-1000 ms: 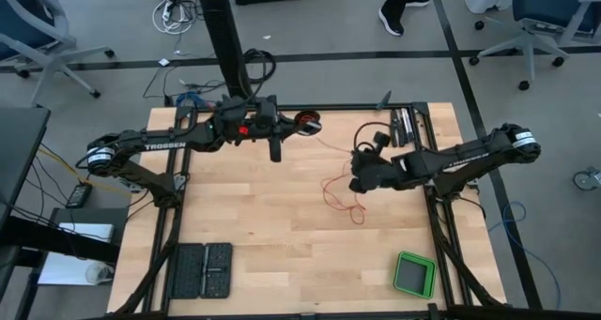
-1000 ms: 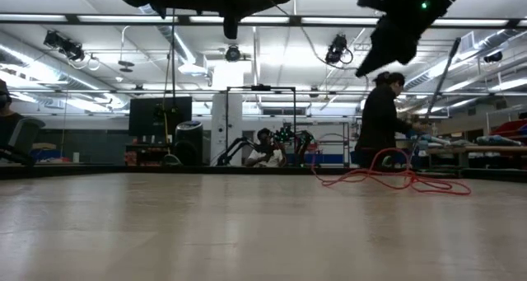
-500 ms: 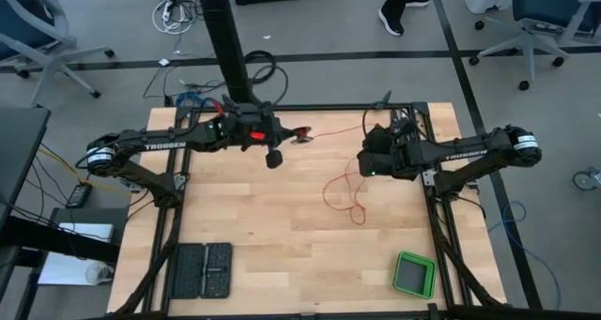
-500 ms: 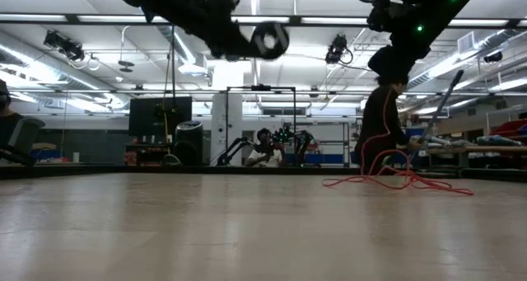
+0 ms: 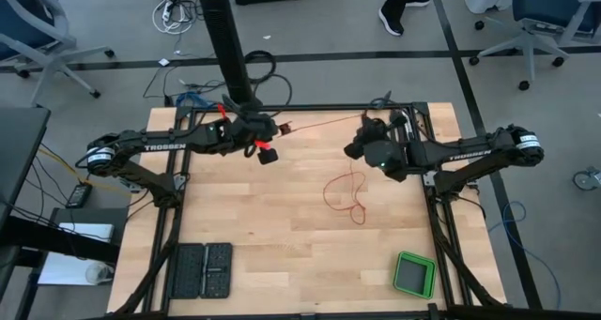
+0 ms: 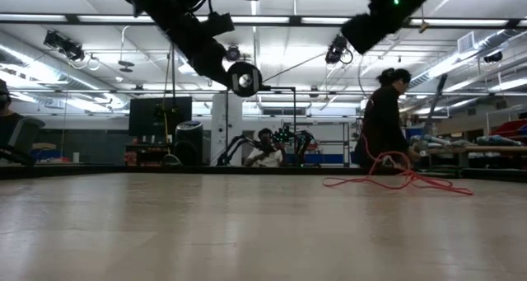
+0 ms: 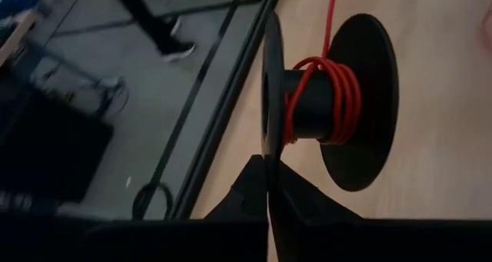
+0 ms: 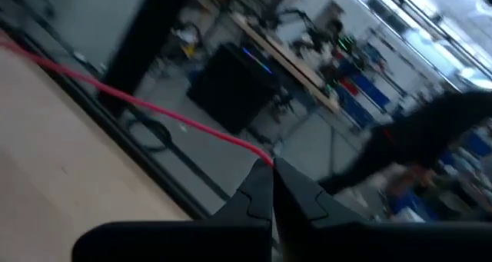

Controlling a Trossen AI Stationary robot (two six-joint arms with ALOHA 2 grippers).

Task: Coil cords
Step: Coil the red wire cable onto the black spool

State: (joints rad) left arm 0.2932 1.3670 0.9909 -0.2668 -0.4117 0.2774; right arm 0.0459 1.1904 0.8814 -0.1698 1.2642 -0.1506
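Coiling is partly done: the left end effector clamps a spool with few turns. The right end effector pinches the cord; loose loops remain on the tabletop.

counter: pale wood planks, smooth with a light sheen, grain lines showing
cord: thin red-orange string, smooth, looks like plastic-coated wire
spool: black, matt, looks like plastic, flat round flanges
left claw: dark, matt, hard-looking fingers pinched on the spool's near flange
right claw: dark, matt fingers pressed together on the cord
green tray: green rim, looks like plastic, dark inside
floor: grey, smooth, dull
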